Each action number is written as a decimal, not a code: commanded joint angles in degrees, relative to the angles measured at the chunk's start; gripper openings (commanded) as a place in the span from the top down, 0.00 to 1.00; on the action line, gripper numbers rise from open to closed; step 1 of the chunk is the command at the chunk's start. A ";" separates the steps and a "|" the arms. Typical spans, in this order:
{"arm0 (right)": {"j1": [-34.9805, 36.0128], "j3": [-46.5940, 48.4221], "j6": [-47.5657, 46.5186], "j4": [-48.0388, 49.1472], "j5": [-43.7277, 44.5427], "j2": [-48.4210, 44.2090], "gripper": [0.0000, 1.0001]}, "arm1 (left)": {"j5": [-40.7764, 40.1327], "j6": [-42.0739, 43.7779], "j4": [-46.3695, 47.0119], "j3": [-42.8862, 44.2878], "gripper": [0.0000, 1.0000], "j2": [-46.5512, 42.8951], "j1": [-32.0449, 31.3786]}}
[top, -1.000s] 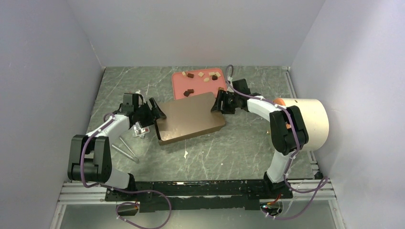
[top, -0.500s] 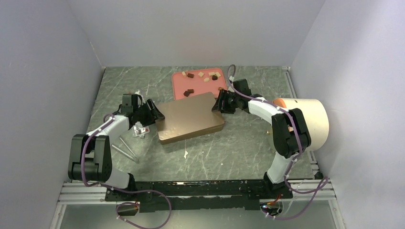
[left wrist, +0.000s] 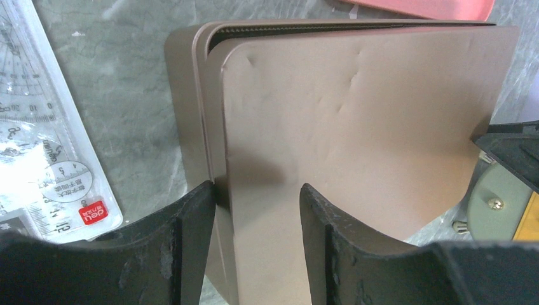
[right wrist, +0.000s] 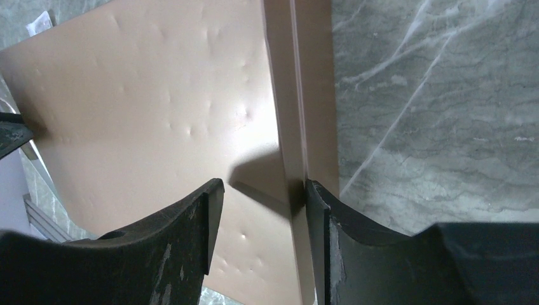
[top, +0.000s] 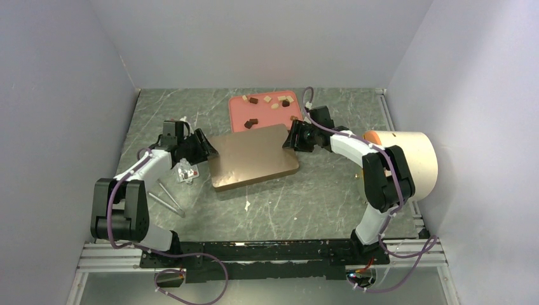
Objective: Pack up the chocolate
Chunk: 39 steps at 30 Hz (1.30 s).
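Several small chocolate chunks [top: 253, 100], brown and cream, lie on a flat pink tray [top: 238, 113] at the back. A brown tin lid [top: 253, 156] sits askew over its brown base [top: 220, 192], with a dark gap between them in the left wrist view [left wrist: 279, 28]. My left gripper [top: 204, 149] straddles the lid's left edge [left wrist: 256, 187], one finger by the rim and one on the lid top. My right gripper [top: 292, 138] straddles the right edge the same way [right wrist: 264, 184]. What is inside the base is hidden.
A clear plastic ruler set [top: 186, 171] lies just left of the tin and also shows in the left wrist view [left wrist: 44, 127]. Two metal rods [top: 169, 198] lie near the left arm. A large cream cylinder [top: 413, 162] stands at the right. A white scrap [top: 246, 205] lies in front.
The lid has shifted slightly back and right and settled flatter over the base. Both grippers stayed at its ends.
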 commanded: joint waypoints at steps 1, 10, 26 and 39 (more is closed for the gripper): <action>0.72 -0.75 -0.88 0.31 1.58 -4.00 0.45 | 0.13 1.34 -0.76 2.20 0.43 0.90 -0.41; 0.71 1.99 -2.38 -0.10 1.30 -2.18 0.48 | 1.50 1.27 -1.23 4.86 0.54 2.71 -0.41; 1.41 4.62 -2.56 -1.40 2.79 -3.90 0.50 | -0.87 2.77 -3.44 7.56 0.62 2.11 -0.41; 1.50 4.05 -2.56 -1.34 3.27 -2.81 0.48 | -3.01 3.90 -4.59 7.55 0.64 3.32 -0.41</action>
